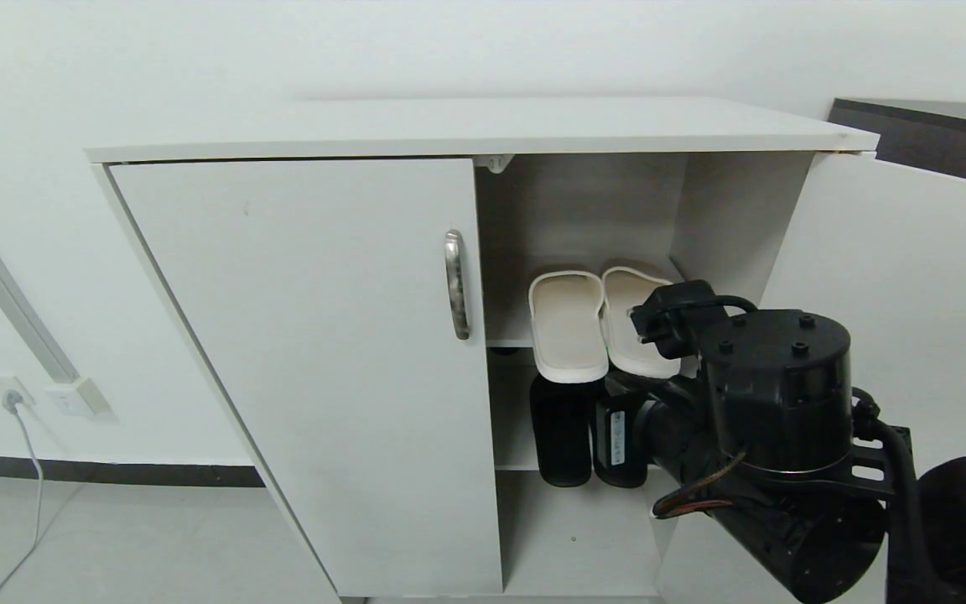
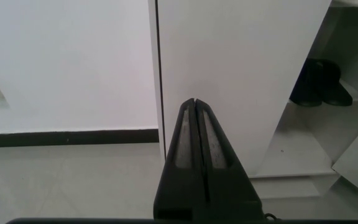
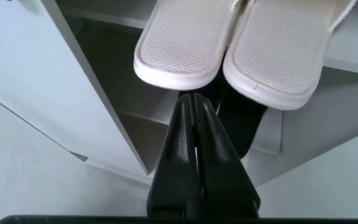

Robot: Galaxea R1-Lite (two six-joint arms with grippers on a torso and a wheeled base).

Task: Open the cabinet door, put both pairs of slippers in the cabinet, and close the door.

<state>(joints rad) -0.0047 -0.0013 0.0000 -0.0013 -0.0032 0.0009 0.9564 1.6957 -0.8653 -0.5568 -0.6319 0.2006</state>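
White slippers (image 1: 600, 323) on upper shelf, black slippers (image 1: 575, 432) below. Right end effector (image 3: 194, 99) pinched together, empty, just before them; left end effector (image 2: 194, 102) also pinched together, empty, but outside the cabinet. Back straight out, then swing door (image 1: 894, 294) closed

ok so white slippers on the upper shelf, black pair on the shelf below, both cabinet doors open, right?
Not both. Only the right door is open; the left door, the one with the metal handle, is closed, as the head view shows. The white slippers above and the black pair below are as you said.
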